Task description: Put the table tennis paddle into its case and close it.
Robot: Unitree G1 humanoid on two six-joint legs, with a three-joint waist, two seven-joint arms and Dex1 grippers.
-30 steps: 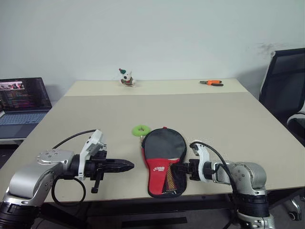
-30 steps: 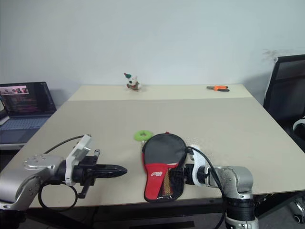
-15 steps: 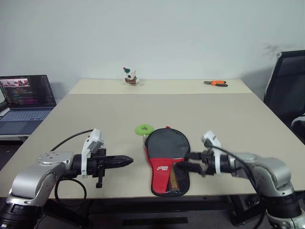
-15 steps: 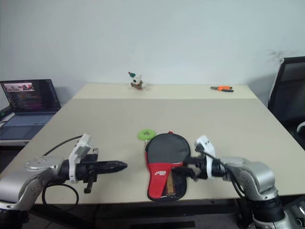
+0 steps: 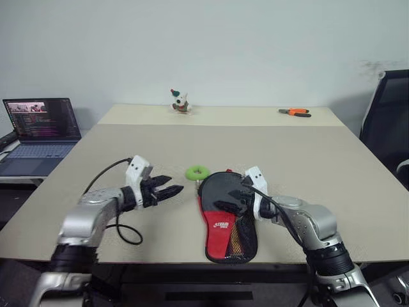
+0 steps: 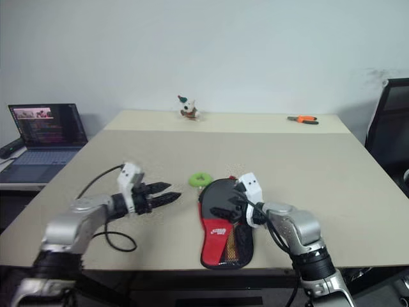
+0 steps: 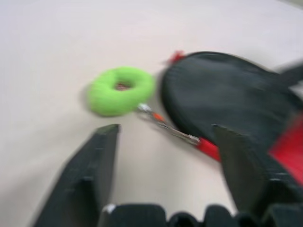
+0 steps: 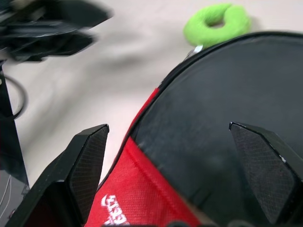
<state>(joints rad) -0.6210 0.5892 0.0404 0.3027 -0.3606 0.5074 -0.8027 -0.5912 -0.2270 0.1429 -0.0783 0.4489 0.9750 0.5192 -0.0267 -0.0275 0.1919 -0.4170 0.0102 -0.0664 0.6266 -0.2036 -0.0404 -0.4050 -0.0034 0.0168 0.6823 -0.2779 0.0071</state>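
Black-and-red paddle case (image 5: 227, 217) lying flat near the front edge of the bench (image 5: 307, 160), black rounded end toward the far side, red end with white logo and mesh pocket toward the front. Right tool (image 5: 231, 199) poised over the black upper part, fingers (image 8: 90, 156) spread wide, gripping nothing. Green ring (image 5: 197, 173) just beyond the case's rounded end, a small metal zip pull (image 7: 165, 127) between the two. Left tool (image 5: 167, 190) left of the case and apart from it, fingers (image 7: 94, 165) wide open and empty, aimed toward ring and case. Farther back: small toy figure (image 5: 181, 102) and orange-handled pliers (image 5: 294, 112) at the far edge; open laptop (image 5: 39, 128) off to the left.
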